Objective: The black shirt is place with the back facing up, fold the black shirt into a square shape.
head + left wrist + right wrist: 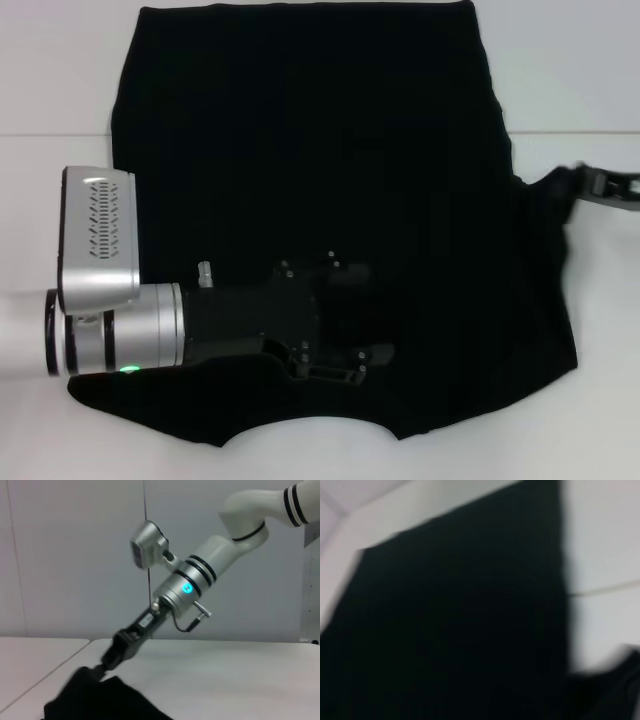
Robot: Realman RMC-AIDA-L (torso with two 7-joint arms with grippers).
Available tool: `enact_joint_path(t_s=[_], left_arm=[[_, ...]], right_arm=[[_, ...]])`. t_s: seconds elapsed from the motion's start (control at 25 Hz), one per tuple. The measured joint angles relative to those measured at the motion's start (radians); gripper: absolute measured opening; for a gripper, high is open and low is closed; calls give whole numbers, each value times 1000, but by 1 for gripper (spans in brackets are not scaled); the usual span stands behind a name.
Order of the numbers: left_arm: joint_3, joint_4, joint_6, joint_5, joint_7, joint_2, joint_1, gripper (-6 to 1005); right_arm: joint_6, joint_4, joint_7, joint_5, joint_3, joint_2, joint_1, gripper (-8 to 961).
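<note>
The black shirt (320, 170) lies spread across the white table, its curved neckline at the near edge. My left gripper (375, 312) hovers over the shirt's near middle, open, its two black fingers (345, 268) spread apart above the fabric. At the shirt's right side, my right gripper (590, 185) is shut on the sleeve, which is pulled out toward it. The left wrist view shows the right gripper (100, 669) pinching a raised peak of the black shirt (100, 700). Blurred, the black shirt (460, 630) fills most of the right wrist view.
The white table (50, 100) shows bare around the shirt on the left, the right and along the near edge. A seam line crosses the tabletop (570, 132). A plain wall (65, 555) stands behind the table.
</note>
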Motion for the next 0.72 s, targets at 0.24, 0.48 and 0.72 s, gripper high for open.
enact_joint_path(t_s=[0.24, 0.48, 0.72], left_arm=[[0, 0, -2, 0, -4, 0, 0, 920], [-9, 3, -2, 0, -11, 0, 6, 920], [-24, 8, -2, 0, -24, 3, 10, 920]], right_arm=[[-11, 39, 18, 2, -144, 30, 98, -1], [-4, 70, 66, 1, -233, 37, 131, -1], [-7, 41, 65, 27, -234, 41, 124, 27]])
